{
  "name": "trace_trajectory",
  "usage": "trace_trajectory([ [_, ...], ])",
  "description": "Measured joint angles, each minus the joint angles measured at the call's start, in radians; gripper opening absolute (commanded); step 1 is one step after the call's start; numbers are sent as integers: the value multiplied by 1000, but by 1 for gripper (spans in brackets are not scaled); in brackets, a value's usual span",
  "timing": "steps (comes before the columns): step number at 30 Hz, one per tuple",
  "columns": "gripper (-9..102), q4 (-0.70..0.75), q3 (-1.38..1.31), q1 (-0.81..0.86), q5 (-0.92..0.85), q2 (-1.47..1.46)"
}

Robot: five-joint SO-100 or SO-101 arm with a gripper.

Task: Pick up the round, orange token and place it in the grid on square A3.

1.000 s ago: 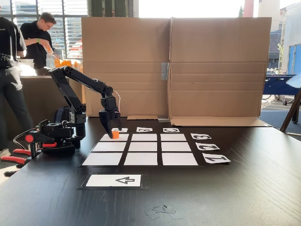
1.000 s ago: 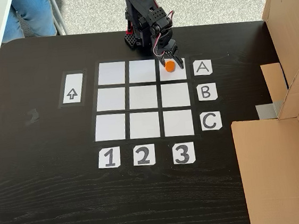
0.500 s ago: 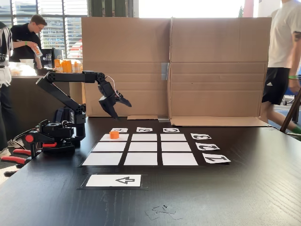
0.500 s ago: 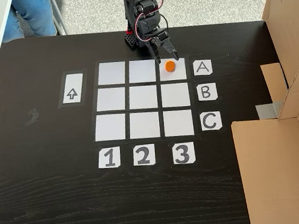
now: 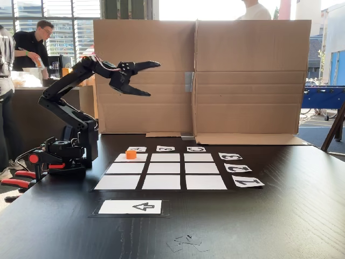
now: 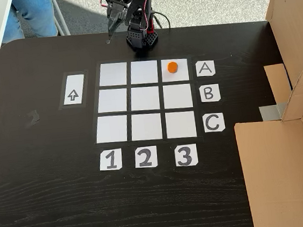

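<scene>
The token (image 5: 131, 154) (image 6: 172, 67) sits alone on square A3 (image 5: 132, 158) (image 6: 174, 69), the corner cell of the grid (image 5: 161, 171) (image 6: 144, 99) in line with the A card (image 6: 205, 69) and the 3 card (image 6: 186, 155). In the view from above it rests just left of that cell's centre, well inside the white paper, with nothing touching it.

The arm (image 5: 67, 102) (image 6: 130, 18) is raised high over its base, folded back, and the gripper (image 5: 147, 79) hangs in the air pointing toward 3 o'clock in the side view, in front of the cardboard wall (image 5: 199, 75). Its jaws are spread wide, one finger near level and the other angled downward, and they hold nothing. From the gripper, the token lies at about 6 o'clock, well below on the table (image 5: 280, 216) (image 6: 52, 200). From above, the gripper (image 6: 111, 28) shows at about 11 o'clock from the grid, past the table's far edge.

The arrow card (image 5: 131, 207) (image 6: 73, 90) lies beside the grid's column 1. Red clamp handles (image 5: 16, 181) sit by the base.
</scene>
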Motion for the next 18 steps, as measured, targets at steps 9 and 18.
trace_trajectory([
  [9, 0, -117, 31, 433, 118, 77],
  [18, 0, -216, 313, 897, 187, 272],
])
